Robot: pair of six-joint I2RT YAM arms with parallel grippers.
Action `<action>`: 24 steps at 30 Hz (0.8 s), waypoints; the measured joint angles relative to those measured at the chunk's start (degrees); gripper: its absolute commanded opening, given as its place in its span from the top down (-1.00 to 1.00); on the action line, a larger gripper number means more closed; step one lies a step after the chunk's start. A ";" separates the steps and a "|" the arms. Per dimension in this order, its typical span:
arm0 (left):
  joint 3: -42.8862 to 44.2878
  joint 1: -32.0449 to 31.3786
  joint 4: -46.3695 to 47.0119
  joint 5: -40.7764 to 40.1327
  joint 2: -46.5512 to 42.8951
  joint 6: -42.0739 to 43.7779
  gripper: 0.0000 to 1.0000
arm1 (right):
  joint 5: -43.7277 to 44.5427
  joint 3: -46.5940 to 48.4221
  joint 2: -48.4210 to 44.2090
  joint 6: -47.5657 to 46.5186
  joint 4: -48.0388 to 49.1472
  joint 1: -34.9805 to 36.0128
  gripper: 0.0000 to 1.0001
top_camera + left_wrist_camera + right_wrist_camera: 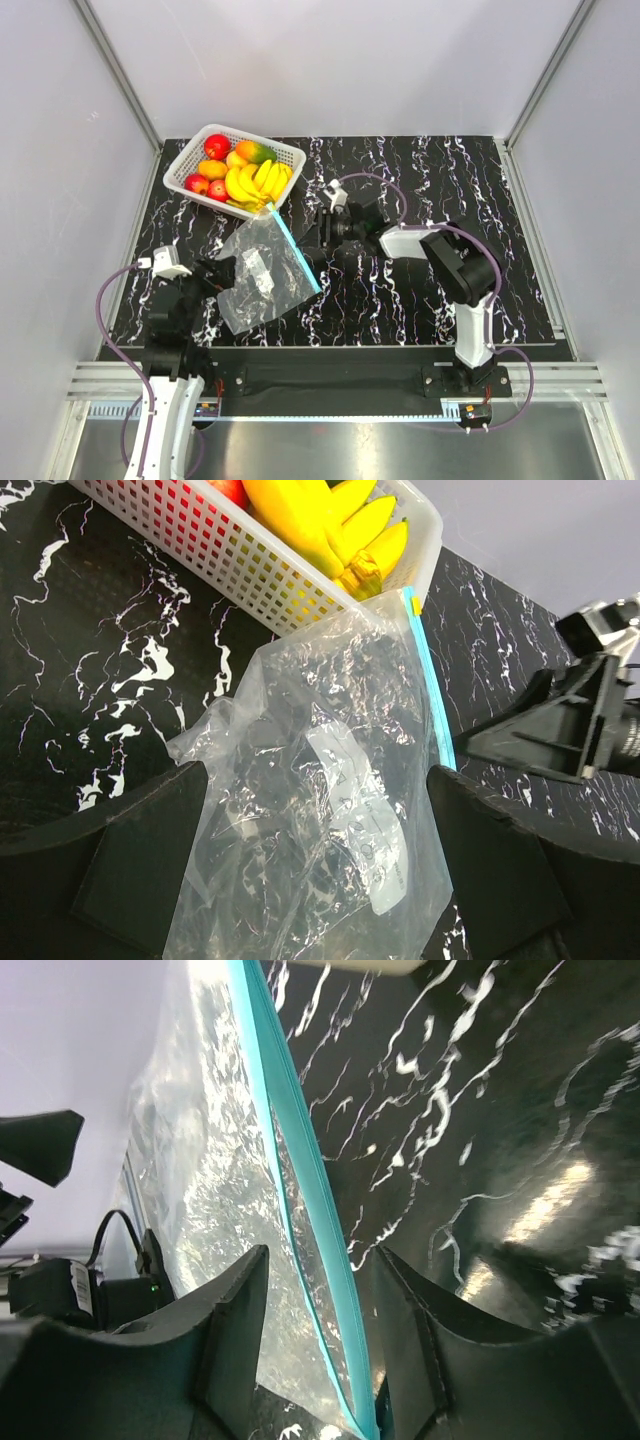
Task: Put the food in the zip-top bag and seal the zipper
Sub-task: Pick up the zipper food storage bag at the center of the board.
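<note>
Two arms are both at the bag (262, 290). It lies crinkled on the black marbled tabletop (430, 180), left of centre, between the two wrists. Its zipper (297, 252) runs along the bag's right-hand edge. The far end of the zipper reaches the near wall of the white basket (181, 172).

Food: in the basket, at the far left of the tabletop.
- Bananas (258, 183) fill the corner nearest the bag.
- Red apples (216, 146), an orange round fruit (212, 168) and a mango (260, 153) lie behind and beside them.

Left fingers (130, 870): spread wide and well above the tabletop, one on each side of the bag's left part. In the left wrist view the clear film lies between them and neither finger clamps it, so they are released.

Right fingers (232, 1345): at the zipper edge, roughly midway along it.
- The right wrist view shows them partly apart, with the blue strip standing on edge between them.
- The strip runs close to the finger on the bare-tabletop side, and a gap shows on the bag side.
- They are not clenched on the strip.
- Whether the strip touches that finger low down, I cannot tell.
- Whether the zipper is pressed shut along its length, I cannot tell.
</note>
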 measured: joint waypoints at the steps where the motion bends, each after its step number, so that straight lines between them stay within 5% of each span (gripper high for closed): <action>1: 0.00 0.00 -0.04 0.02 0.20 0.00 -0.98 | -0.24 0.31 1.03 0.28 0.61 0.59 0.00; 9: 0.00 0.00 -0.02 0.09 0.46 0.02 -0.98 | -2.67 0.37 3.96 3.15 5.99 3.08 0.37; 15: 0.00 0.00 0.00 0.15 0.57 0.02 -0.98 | -1.11 0.22 2.67 1.60 5.60 4.55 0.96; 24: -0.15 0.00 2.29 3.37 2.01 -0.83 -0.98 | 4.57 -1.68 -7.43 -3.28 -3.26 6.56 1.00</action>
